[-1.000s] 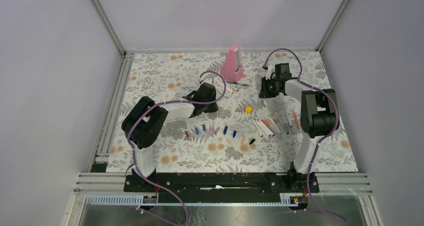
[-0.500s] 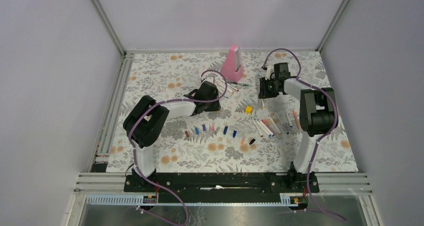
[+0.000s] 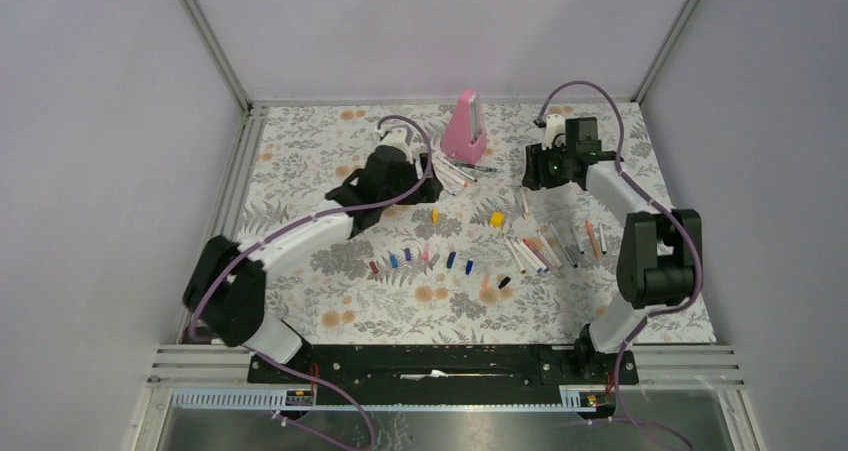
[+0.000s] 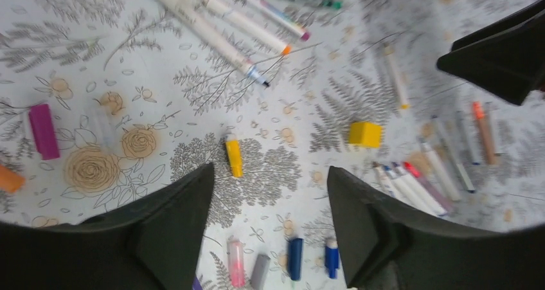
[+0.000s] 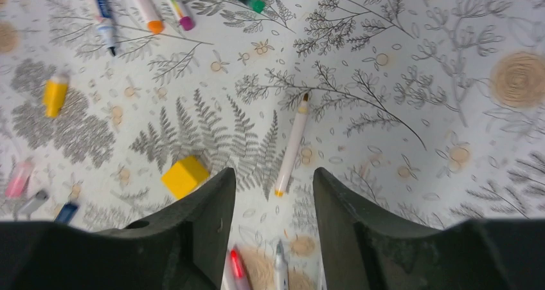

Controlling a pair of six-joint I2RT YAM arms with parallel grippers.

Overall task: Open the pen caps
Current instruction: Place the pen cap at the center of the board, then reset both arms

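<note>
The left claw (image 4: 270, 174) gapes, empty, above a yellow cap (image 4: 234, 158); the right claw (image 5: 273, 175) gapes, empty, above a pen (image 5: 292, 145).

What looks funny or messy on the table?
One yellow cap lies alone, apart from the row of caps. A yellow block sits near the pens but is neither pen nor cap. Nothing looks spilled or broken.
</note>
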